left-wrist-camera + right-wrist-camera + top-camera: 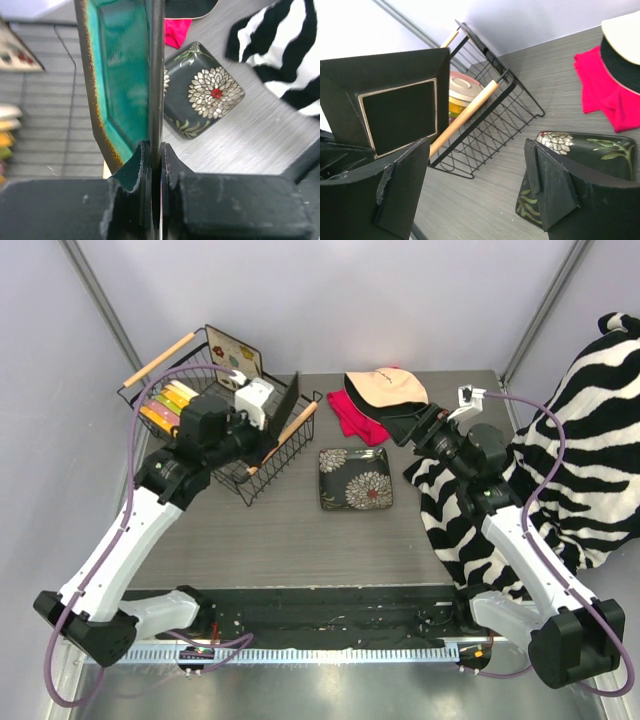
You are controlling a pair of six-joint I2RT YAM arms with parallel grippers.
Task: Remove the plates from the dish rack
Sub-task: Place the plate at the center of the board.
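Over the right edge of the black wire dish rack (258, 480), left hand (156, 152) clamps the teal-glazed square plate (122, 75) upright; right hand (476, 150) gapes apart.

We see two arms (115, 550): white links, black joints and bases, purple cables (128, 500) looping alongside, and scuffed black fingers (402, 190).

Over at the far edge of the grey wood-grain table (300, 540), a little right of the middle: a cream-and-black cap (385, 388), resting on a crumpled pink-red cloth (350, 422). Overlaps the cloth's far right part, cream crown up, black brim on the near side. Now along the right edge, a big zebra-striped fabric (590, 440): draped across it, spilling onto the tabletop, heaped high toward the far right corner. Behind it all, pale lilac walls (350, 300).
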